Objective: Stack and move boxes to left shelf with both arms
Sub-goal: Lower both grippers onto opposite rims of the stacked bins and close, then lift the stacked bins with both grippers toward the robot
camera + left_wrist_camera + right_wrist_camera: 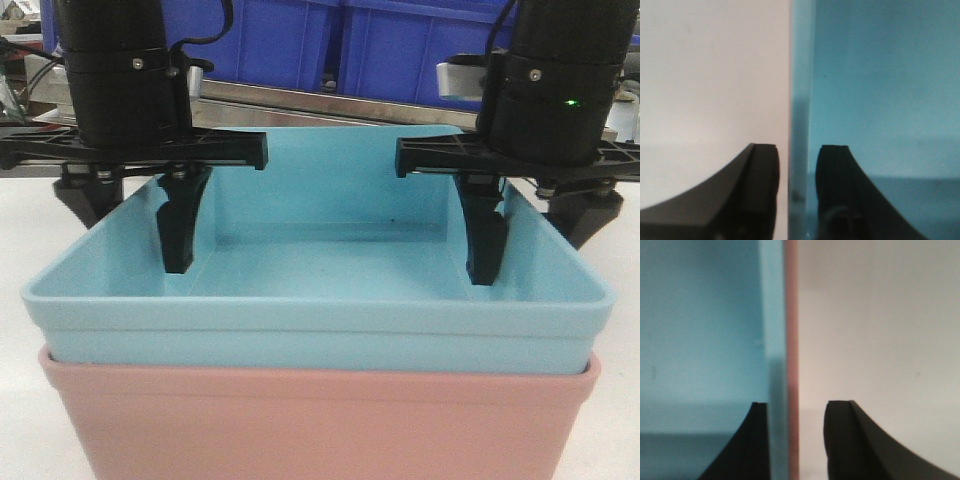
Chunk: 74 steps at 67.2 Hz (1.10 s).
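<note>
The sky-blue tub [320, 300] sits nested in the salmon-pink tub [320, 425] directly beneath it, so stacking looks done. Your left gripper [798, 150] straddles the sky-blue tub's left wall and your right gripper [800, 406] its right wall, both pincers narrowly parted, not yet pinching. Close the 2 together, then lift level so the stack doesn't tilt.

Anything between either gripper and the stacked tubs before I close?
Nothing visible. The left gripper straddles the left wall of the blue tub, the right gripper its right wall and the rim of the pink tub; the jaws are open.
</note>
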Motion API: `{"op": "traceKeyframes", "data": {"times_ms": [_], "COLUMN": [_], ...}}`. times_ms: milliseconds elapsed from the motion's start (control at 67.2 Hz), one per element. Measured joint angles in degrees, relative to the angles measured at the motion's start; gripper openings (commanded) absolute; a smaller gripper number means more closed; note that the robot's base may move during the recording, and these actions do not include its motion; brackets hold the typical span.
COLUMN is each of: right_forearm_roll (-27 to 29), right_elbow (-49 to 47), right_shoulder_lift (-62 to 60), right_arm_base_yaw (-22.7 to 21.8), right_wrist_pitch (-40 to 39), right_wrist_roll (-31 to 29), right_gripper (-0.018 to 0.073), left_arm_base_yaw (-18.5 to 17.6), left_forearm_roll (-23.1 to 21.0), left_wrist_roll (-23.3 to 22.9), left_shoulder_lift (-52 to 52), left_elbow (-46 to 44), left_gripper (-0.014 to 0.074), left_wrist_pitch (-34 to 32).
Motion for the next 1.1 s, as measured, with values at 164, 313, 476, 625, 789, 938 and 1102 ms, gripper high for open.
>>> {"op": "traceKeyframes", "data": {"times_ms": [164,313,476,625,789,938,1102], "right_forearm_roll": [0.6,0.6,0.6,0.6,0.6,0.6,-0.2], "right_elbow": [-0.2,-0.2,-0.2,-0.2,-0.4,-2.7,-5.9], "right_shoulder_lift": [0.0,0.0,0.0,0.0,0.0,0.3,-0.4], "right_arm_base_yaw": [0.0,0.0,0.0,0.0,0.0,0.0,0.9], "right_wrist_pitch": [-0.3,-0.3,-0.3,-0.3,0.3,4.2,7.7], "right_wrist_roll": [0.0,0.0,0.0,0.0,0.0,0.0,0.3], "right_gripper": [0.0039,0.0057,0.0057,0.0057,0.0057,0.0057,0.0057], "left_arm_base_yaw": [0.0,0.0,0.0,0.0,0.0,-0.2,-0.9], "left_forearm_roll": [-0.3,-0.4,-0.4,-0.4,-0.5,-0.7,-0.1], "left_wrist_roll": [-0.1,-0.2,-0.3,-0.4,0.2,-1.7,-4.1], "left_shoulder_lift": [0.0,0.0,0.0,0.0,0.0,0.1,-2.2], "left_elbow": [0.0,0.0,0.0,0.0,-0.1,-0.4,-0.4], "left_gripper": [-0.0003,-0.0003,-0.0003,-0.0003,-0.0003,-0.0003,-0.0003], "left_wrist_pitch": [-0.1,-0.1,-0.1,-0.1,0.4,1.8,3.4]}}
